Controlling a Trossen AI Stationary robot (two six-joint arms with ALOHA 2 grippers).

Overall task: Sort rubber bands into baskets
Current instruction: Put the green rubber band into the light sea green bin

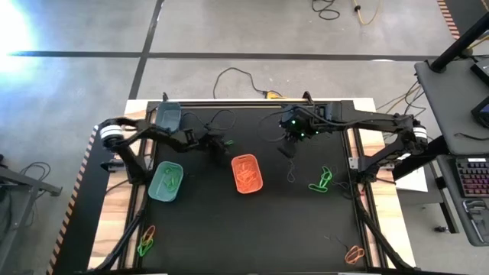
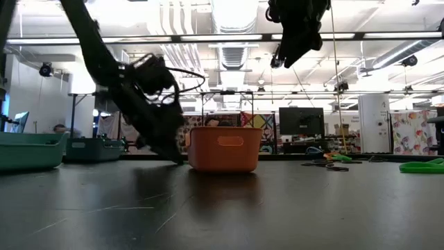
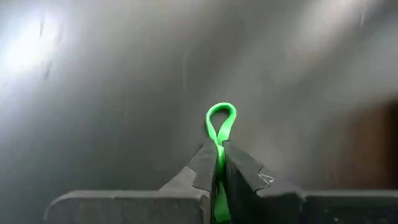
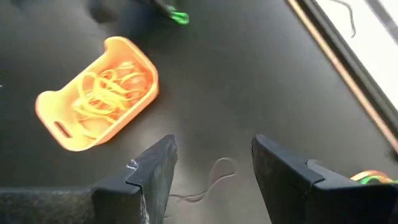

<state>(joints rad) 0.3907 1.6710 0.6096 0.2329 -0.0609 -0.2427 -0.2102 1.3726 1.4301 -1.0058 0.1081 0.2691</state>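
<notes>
My left gripper [image 3: 221, 158] is down at the table just left of the orange basket [image 1: 247, 173] and is shut on a green rubber band [image 3: 221, 121]. The orange basket holds orange rubber bands [image 4: 106, 93]. The light teal basket [image 1: 166, 182] holds green bands. The dark grey-teal basket [image 1: 168, 117] stands at the far left. My right gripper [image 4: 214, 149] hangs open, high above the table right of the orange basket, over a thin dark band [image 4: 211, 180] lying flat. My left gripper pinches the green rubber band between its two fingertips [image 3: 202, 168], the band's strands pressed together. A small loop end [image 3: 221, 112] sticks out beyond the tips. The fingers slant down toward the table from the left. Whether the loop touches the table I cannot tell.
Loose green and dark bands [image 1: 321, 182] lie right of centre. Orange ones [image 1: 354, 253] lie at the near right corner. Green and orange ones [image 1: 145, 241] lie at the near left. Dark cables run along the table's far edge [image 1: 229, 114].
</notes>
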